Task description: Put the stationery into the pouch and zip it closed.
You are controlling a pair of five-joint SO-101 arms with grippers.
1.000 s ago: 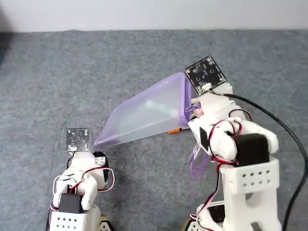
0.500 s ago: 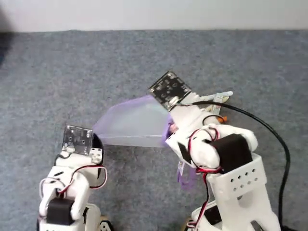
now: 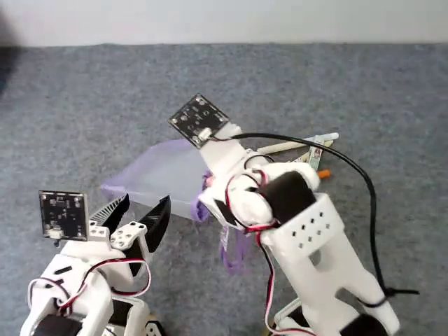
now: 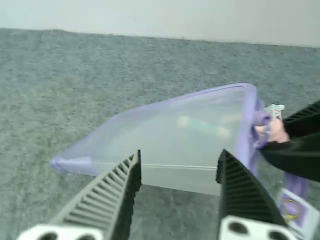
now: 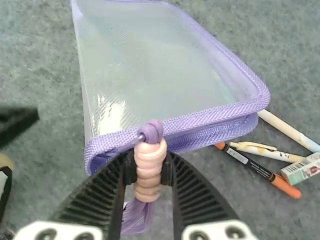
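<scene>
We do best to close our left gripper (image 4: 179, 159), jaws spread just short of the pouch's (image 3: 159, 176) near edge, firmly on that edge, so our right gripper (image 5: 148, 167), pinching the pink ring pull (image 5: 149, 150) at the pouch's corner, works against a steady hold, while the pens (image 3: 297, 145) lie outside, just beyond that corner.

From my console I see the pouch (image 3: 157, 175) ahead of my left gripper (image 4: 179, 157), its zipper pull (image 5: 148, 172) between the fingers of my right gripper (image 5: 148, 165), and the pens (image 3: 301, 147) on the table (image 3: 350, 84) just right of the pouch.
</scene>
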